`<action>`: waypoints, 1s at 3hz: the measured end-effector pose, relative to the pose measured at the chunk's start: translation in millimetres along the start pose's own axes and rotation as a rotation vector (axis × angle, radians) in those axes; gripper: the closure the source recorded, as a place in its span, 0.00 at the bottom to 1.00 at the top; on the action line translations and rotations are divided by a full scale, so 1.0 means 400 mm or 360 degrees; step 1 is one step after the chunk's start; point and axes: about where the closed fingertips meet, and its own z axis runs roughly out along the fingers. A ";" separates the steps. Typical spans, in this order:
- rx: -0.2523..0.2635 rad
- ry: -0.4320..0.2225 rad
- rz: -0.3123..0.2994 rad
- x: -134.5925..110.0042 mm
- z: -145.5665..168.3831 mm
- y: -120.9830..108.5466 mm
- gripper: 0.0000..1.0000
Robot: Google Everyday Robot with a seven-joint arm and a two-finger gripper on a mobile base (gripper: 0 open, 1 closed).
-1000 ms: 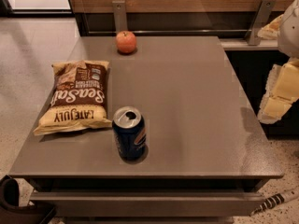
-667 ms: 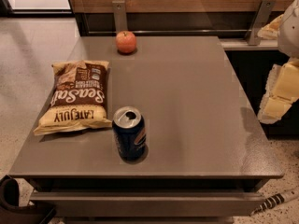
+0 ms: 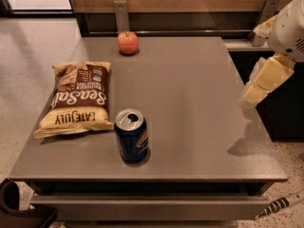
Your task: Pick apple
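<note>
The apple [image 3: 128,42] is small, round and red-orange, and sits at the far edge of the grey table [image 3: 190,108], left of centre. My gripper [image 3: 262,81], with pale yellowish tips, hangs from the white arm [image 3: 290,27] at the right side. It is above the table's right edge, far to the right of the apple and nearer to me, and holds nothing.
A brown and yellow chip bag [image 3: 78,99] lies on the left of the table. A blue soda can [image 3: 131,135] stands upright near the front edge. A wooden wall panel with metal brackets [image 3: 121,13] runs behind the table. A dark object [image 3: 14,208] is at the bottom left.
My gripper has moved a little left, to above the table's right edge. The apple, bag and can have not moved.
</note>
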 end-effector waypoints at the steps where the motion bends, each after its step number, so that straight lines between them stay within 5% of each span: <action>1: 0.0059 -0.0419 0.0169 -0.098 0.112 -0.110 0.00; 2: 0.0198 -0.0814 0.0273 -0.226 0.177 -0.238 0.00; 3: 0.0315 -0.1050 0.0320 -0.325 0.204 -0.316 0.00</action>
